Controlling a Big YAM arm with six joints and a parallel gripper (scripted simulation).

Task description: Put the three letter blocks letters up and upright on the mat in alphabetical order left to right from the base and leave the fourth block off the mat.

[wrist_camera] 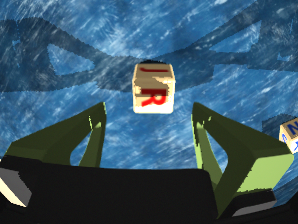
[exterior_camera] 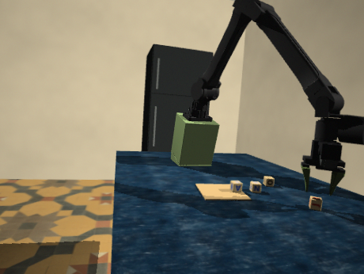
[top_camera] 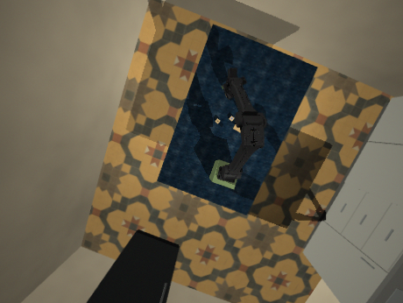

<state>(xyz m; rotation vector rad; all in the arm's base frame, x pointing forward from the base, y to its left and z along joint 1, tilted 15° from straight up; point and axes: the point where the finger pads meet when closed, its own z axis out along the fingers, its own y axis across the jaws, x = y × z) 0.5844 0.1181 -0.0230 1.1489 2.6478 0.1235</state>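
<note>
End effector: mine [exterior_camera: 320, 183] hangs just above the table with its green fingers spread apart and nothing between them; it is released.
Fingertips: in the exterior view they point down, close over the blue surface, just behind the R block.
R block: the block with a red R [wrist_camera: 153, 88] lies on the table ahead of my fingers in the wrist view, centred between them but beyond the tips, not touched; in the exterior view [exterior_camera: 315, 203] it sits well off the mat, nearest the camera.
Other blocks: a block with a blue A [exterior_camera: 236, 185] lies on the far right part of the mat; a block with an N [exterior_camera: 255, 186] sits just beside it off the mat; a third block [exterior_camera: 268, 181] follows further right, its letter too small for me to read.
Mat: the tan mat [exterior_camera: 217, 192] lies flat on the table.
Table: blue mottled top [exterior_camera: 166, 222].
Base: my arm rises from a green block [exterior_camera: 195, 145].
Surroundings: a black refrigerator [exterior_camera: 170, 99] behind, patterned floor tiles [exterior_camera: 47, 206].
</note>
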